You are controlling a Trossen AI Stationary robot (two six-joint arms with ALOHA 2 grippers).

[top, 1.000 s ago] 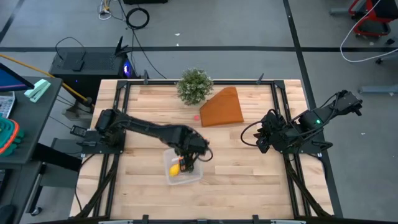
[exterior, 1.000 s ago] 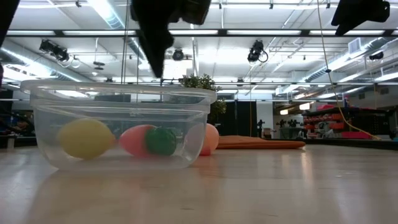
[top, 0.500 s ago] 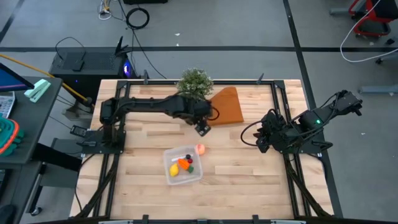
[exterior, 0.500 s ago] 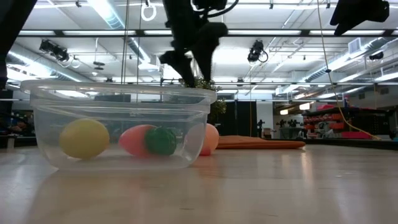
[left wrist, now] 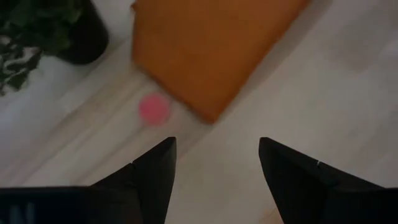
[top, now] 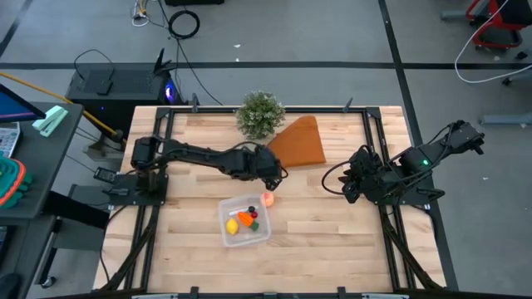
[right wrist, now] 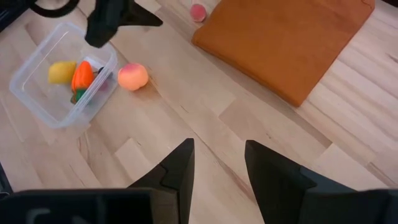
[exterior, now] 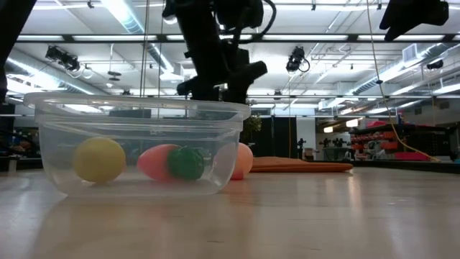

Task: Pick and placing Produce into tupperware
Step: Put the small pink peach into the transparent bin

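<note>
Look at your left gripper (top: 270, 181): it hangs over the middle of the table (top: 332, 224), close to the front edge of the big orange-brown wedge (top: 298, 143), and its two fingers are spread apart with nothing between them. The tupperware (top: 244, 221) sits nearer the front of the table, and it already holds a yellow lemon (top: 233, 227), an orange carrot (top: 245, 219) and some small dark bits. Two pieces are not in yet. One is the peach-pink ball (top: 268, 198). It lies on the wood just beside the tupperware's far right corner, between the box and your left gripper. The other is a small pink-red piece (left wrist: 153, 108), which lies on the far side of the gripper, next to the wedge's corner and not far from the bushy green plant (top: 259, 114). The wrist camera on the left arm sees that little piece ahead of the fingers and a bit to one side, so I think the gripper is aimed that way. Both pieces are round, so no long side needs lining up. Your right gripper (top: 352, 184) waits at the right side of the table, well apart from both pieces, with its fingers a little apart and holding nothing. The left arm is much nearer, so I would use it.
</note>
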